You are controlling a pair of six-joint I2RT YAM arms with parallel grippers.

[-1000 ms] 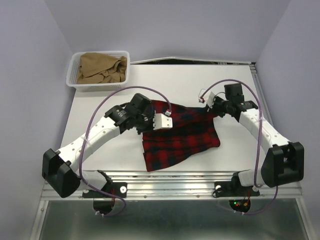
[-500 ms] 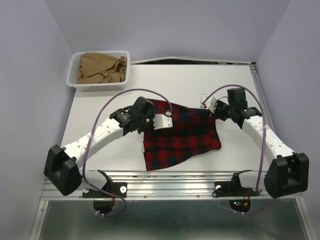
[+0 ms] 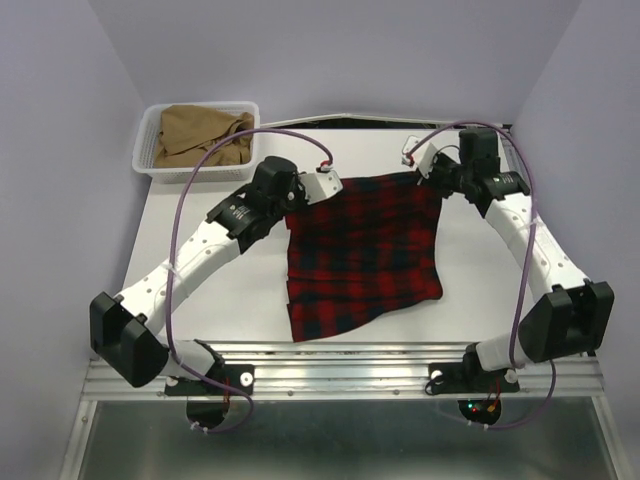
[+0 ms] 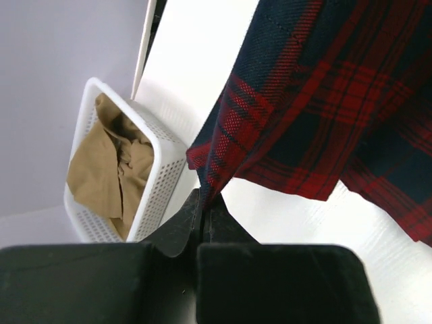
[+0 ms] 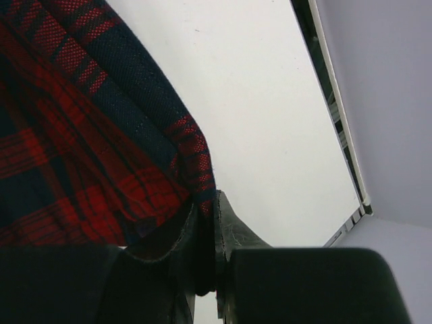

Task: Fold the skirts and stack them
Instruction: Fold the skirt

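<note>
Left gripper and right gripper each pinch an upper corner of plaid skirt, mid-frame. Tan skirt in basket, upper left.

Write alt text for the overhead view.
The left end effector and right end effector each pinch a far corner of a red-and-navy plaid skirt, the rest of it spread on a white table. A tan skirt lies crumpled in a white basket at the far left.
</note>
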